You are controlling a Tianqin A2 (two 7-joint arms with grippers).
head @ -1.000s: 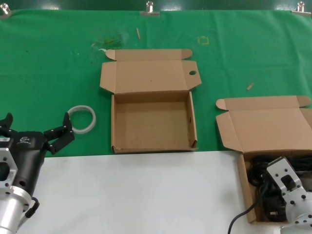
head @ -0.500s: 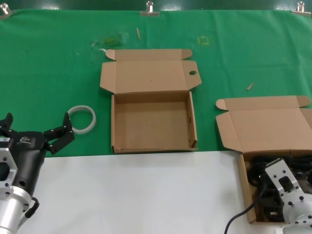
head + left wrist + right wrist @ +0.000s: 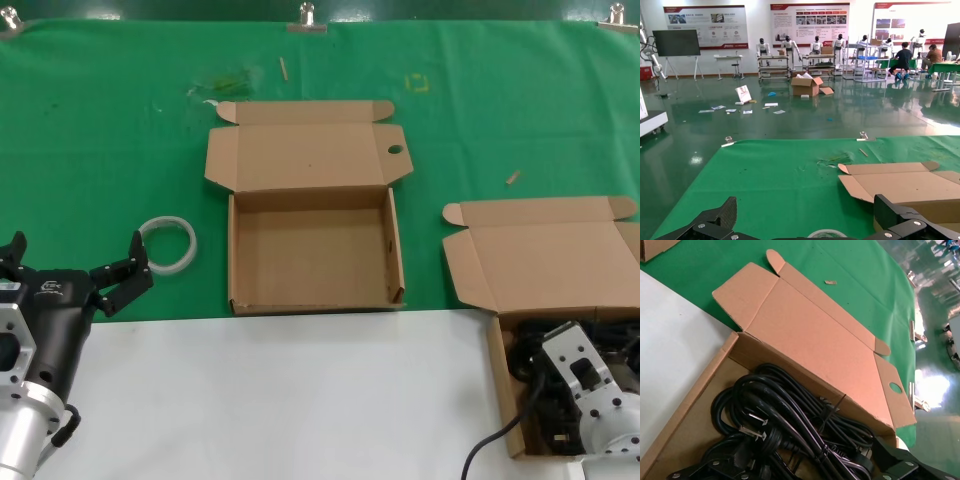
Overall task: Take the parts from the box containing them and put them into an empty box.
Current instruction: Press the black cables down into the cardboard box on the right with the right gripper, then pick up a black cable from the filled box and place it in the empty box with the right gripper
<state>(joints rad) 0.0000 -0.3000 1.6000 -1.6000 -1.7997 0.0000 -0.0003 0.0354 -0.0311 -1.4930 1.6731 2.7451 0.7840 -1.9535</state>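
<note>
The box of parts (image 3: 503, 385) stands open at the front right, its lid (image 3: 545, 255) laid back. Black power cables (image 3: 790, 420) with moulded plugs lie tangled inside it. My right gripper (image 3: 800, 466) is open, down in this box, one finger on each side of a cable bundle; in the head view only its wrist (image 3: 583, 385) shows above the cables (image 3: 530, 365). The empty box (image 3: 315, 250) sits at the centre, a round hole (image 3: 394, 150) in its lid's side tab. My left gripper (image 3: 75, 256) is open and empty at the front left.
A translucent white ring (image 3: 167, 243) lies on the green cloth by the right finger of the left gripper, also in the left wrist view (image 3: 827, 233). Small scraps (image 3: 513, 177) lie on the cloth. A white surface (image 3: 290, 400) covers the front. The right box's lid tab also shows a hole (image 3: 895, 387).
My right wrist has sunk slightly lower into the box of cables. The left arm and both boxes have not moved.
</note>
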